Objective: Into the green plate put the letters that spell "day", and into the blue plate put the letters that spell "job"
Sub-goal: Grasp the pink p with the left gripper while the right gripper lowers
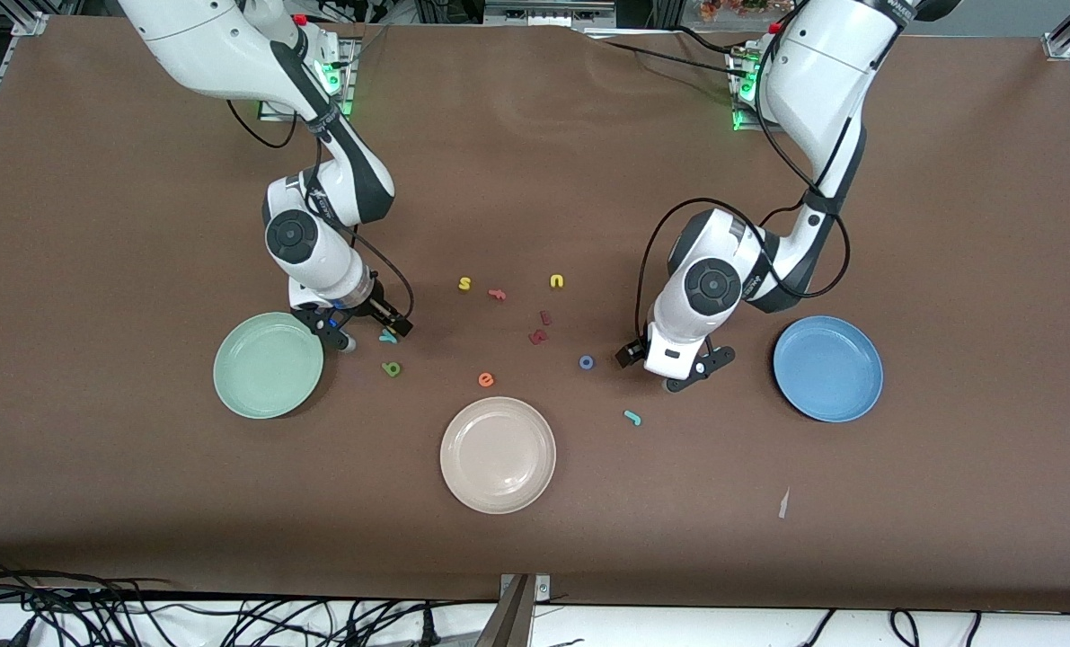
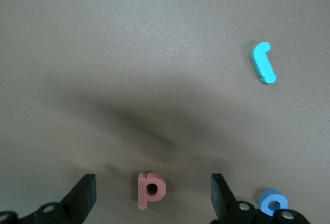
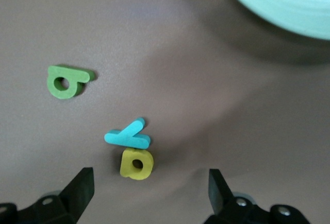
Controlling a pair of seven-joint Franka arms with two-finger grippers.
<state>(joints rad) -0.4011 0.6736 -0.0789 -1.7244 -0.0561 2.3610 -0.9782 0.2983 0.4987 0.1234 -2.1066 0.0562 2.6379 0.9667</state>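
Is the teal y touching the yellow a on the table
Yes, in the right wrist view the teal y lies right against the top edge of the yellow a, with no table showing between them.

White arms, black joints, black cables

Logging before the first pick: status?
Left gripper open, low over pink b. Right gripper open over yellow a, teal y touching it. Green plate, blue plate empty.
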